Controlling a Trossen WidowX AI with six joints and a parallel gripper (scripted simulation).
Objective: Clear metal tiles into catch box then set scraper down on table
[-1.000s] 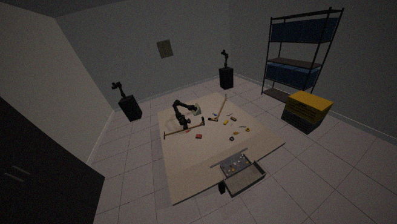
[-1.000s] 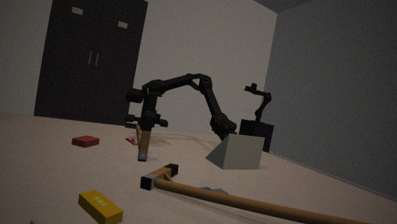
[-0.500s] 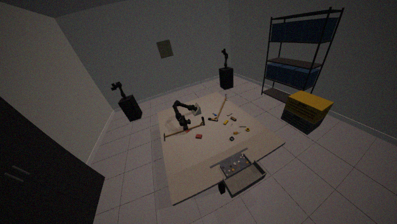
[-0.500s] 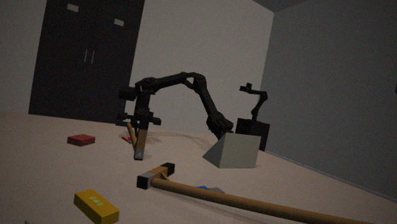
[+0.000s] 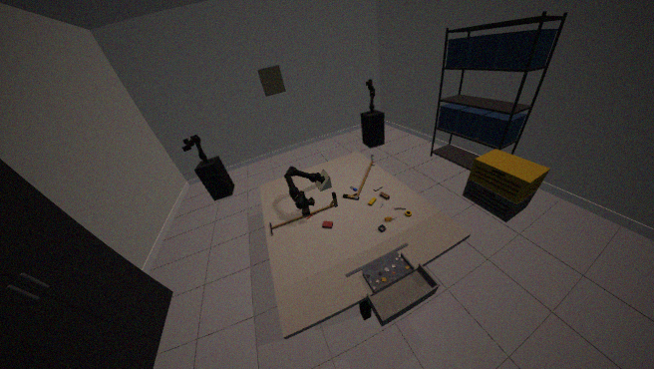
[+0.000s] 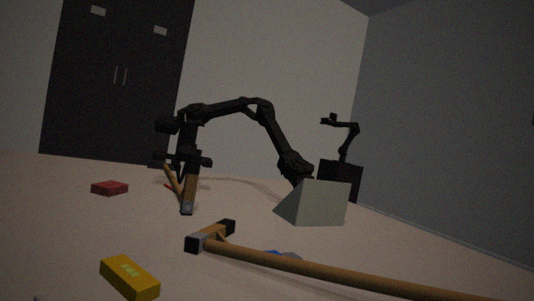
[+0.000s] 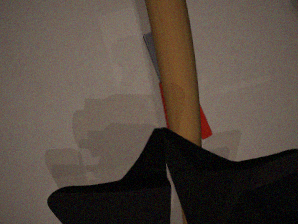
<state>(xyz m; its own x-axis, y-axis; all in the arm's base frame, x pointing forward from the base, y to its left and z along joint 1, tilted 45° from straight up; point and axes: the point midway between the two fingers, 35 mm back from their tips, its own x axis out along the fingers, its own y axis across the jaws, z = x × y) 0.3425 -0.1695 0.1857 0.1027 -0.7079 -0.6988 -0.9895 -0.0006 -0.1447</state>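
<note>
A long wooden-handled tool (image 5: 289, 221) (image 6: 190, 187) (image 7: 175, 60) lies on the table, its cross-head at one end. My gripper (image 5: 306, 214) (image 6: 179, 179) (image 7: 160, 133) is shut and empty, pointing down over the handle; the handle passes beneath the fingertips. Whether they touch it is unclear. A second long wooden-handled tool (image 5: 365, 180) (image 6: 326, 274) with a black-ended head lies farther along the table. Which one is the scraper is unclear. The steel plate (image 5: 381, 263) bears several small tiles (image 5: 387, 269). The catch box (image 5: 411, 306) adjoins its far side.
Red-handled pliers (image 7: 206, 125) lie partly hidden under the near handle. A red block (image 5: 327, 224) (image 6: 109, 188), a yellow block (image 5: 372, 201) (image 6: 130, 277) and several small tools lie about. The arm stands at a pale wedge (image 5: 326, 181) (image 6: 321, 203). A grey bar (image 5: 359, 269) edges the plate.
</note>
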